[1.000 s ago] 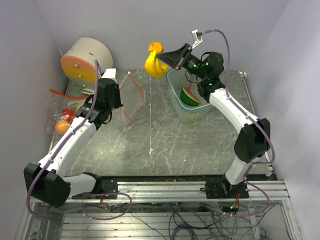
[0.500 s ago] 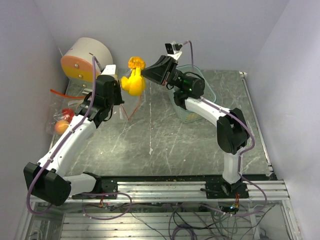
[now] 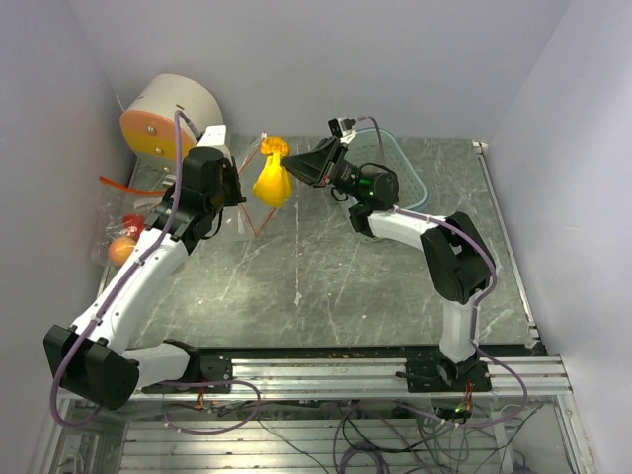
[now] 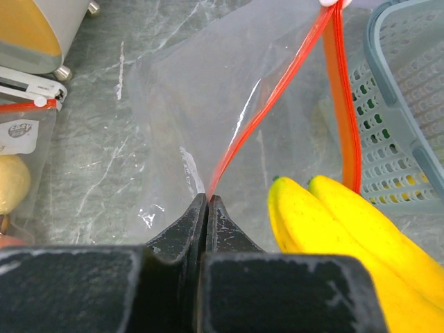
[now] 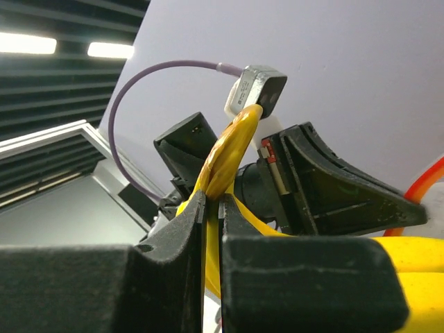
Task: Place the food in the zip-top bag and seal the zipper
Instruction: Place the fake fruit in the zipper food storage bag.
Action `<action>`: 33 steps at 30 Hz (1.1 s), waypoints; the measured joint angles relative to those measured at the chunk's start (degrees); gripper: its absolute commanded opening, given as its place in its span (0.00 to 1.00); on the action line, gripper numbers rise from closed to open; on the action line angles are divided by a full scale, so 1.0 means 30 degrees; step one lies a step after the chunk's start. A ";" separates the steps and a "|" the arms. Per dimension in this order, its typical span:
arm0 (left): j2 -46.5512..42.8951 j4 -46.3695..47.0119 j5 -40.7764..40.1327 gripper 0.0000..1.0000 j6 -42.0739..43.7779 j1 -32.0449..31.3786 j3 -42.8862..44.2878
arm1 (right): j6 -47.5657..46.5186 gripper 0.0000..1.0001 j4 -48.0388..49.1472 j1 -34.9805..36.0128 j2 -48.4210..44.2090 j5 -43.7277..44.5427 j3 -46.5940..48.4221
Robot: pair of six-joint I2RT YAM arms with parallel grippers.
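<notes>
A yellow banana bunch point(image 3: 272, 184) hangs from my right gripper point(image 3: 292, 164), which is shut on its stem point(image 5: 229, 149). It hangs at the open mouth of the clear zip-top bag point(image 3: 248, 174), beside the red zipper point(image 4: 277, 104). In the left wrist view the banana point(image 4: 333, 222) lies right of the zipper, over the bag film point(image 4: 201, 83). My left gripper point(image 4: 207, 201) is shut on the bag's zipper edge and holds it up. Peaches point(image 3: 122, 249) and a red piece point(image 3: 133, 225) lie at the far left, apparently in another bag.
The pale blue latticed basket point(image 3: 413, 176) stands behind the right arm, mostly hidden; it shows at the right of the left wrist view point(image 4: 402, 104). A round white and orange container point(image 3: 173, 118) stands at the back left. A second bag point(image 4: 17, 128) lies left.
My right arm swung left from above the basket and lowered the banana to the bag's mouth. The left gripper kept its hold on the bag edge.
</notes>
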 measured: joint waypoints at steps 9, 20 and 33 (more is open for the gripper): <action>-0.0313 0.0007 0.1304 0.07 -0.1392 0.0000 0.0000 | -0.4051 0.00 -0.3038 -0.0015 -0.0058 0.0255 0.0080; -0.0627 -0.0058 0.2025 0.07 -0.2550 0.0000 0.0758 | -1.3901 0.49 -1.4710 0.0138 -0.3337 0.2710 0.0444; -0.0182 0.0007 0.2062 0.07 -0.2812 0.0015 0.0801 | -2.1485 0.85 -2.6542 -0.0036 -0.6717 0.5384 0.4029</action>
